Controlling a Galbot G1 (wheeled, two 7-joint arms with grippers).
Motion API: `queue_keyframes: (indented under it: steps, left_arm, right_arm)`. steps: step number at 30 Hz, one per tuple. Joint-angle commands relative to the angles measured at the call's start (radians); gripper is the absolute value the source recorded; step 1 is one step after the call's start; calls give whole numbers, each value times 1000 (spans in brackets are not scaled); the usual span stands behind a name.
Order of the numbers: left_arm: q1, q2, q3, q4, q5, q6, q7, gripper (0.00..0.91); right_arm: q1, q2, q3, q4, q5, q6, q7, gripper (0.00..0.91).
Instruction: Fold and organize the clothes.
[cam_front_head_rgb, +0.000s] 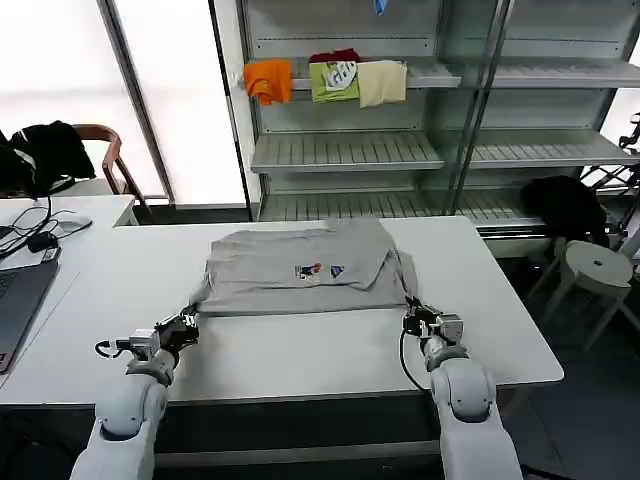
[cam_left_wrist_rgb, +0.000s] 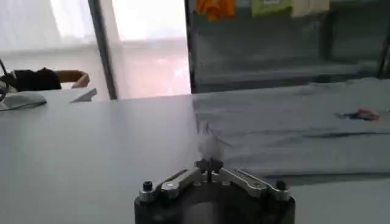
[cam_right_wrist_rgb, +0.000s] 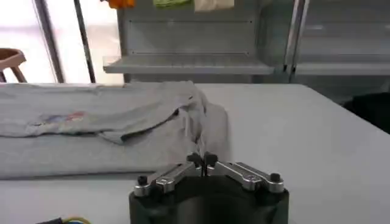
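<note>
1. Shirt (cam_front_head_rgb: 300, 268): one light grey shirt is in the middle of the white worktop (cam_front_head_rgb: 300, 350) with its near edge held up off it, its small coloured chest print facing up and its long axis running side to side across my view.
2. My left pincer (cam_front_head_rgb: 186, 323) sits at the shirt's near left corner, fingers closed and pinching the fabric edge.
3. My right pincer (cam_front_head_rgb: 415, 318) mirrors it at the near right corner, likewise closed on cloth.
4. Both arms are equally near; the shirt stretches away from the pincers toward the shelves (cam_front_head_rgb: 345, 150), so I judge the next fold goes forward.
</note>
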Motion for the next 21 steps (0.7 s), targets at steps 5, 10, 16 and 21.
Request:
queue_keyframes:
  steps: [5, 10, 16, 21]
  left_arm:
    - [326, 96, -119, -319, -146, 67, 48, 0]
    - [398, 138, -162, -319, -168, 57, 51, 0]
    - [453, 165, -193, -341, -174, 59, 46, 0]
    - [462, 161, -192, -344, -152, 68, 26, 0]
  right_arm:
    - [-235, -29, -55, 276, -12, -27, 18, 0]
    - [-322, -32, -97, 329, -79, -26, 16, 0]
    - [-364, -41, -119, 358, -126, -26, 13, 0]
    - [-377, -41, -126, 352, -150, -26, 5, 0]
